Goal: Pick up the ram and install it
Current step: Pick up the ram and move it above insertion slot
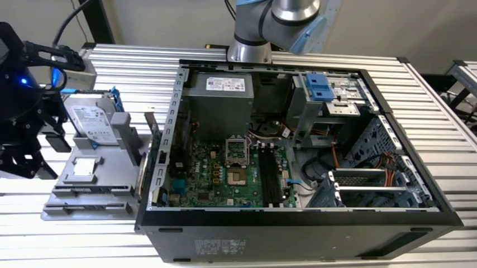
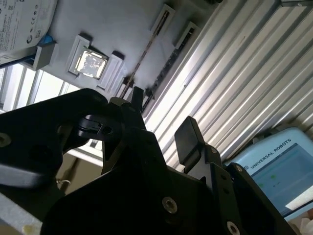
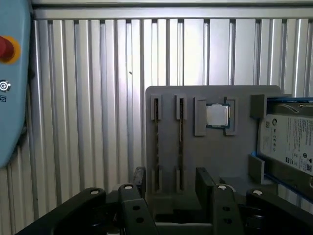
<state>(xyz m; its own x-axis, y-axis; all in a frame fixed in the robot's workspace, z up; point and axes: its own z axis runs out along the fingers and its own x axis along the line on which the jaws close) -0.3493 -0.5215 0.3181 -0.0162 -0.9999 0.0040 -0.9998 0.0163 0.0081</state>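
Fingers (image 3: 204, 183) of the black gripper (image 3: 171, 175) stand spread apart, gripping nothing, above the flat grey plastic holder (image 3: 234, 156) on the ribbed metal surface (image 3: 88, 122); the thin dark ram stick (image 3: 156, 142) stands edge-up in its slot

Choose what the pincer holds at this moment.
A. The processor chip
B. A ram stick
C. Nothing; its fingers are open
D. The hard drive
C: in the first wrist view the pincer has its fingers apart and grips nothing, while the ram stands on edge in a slot of the gray holder.
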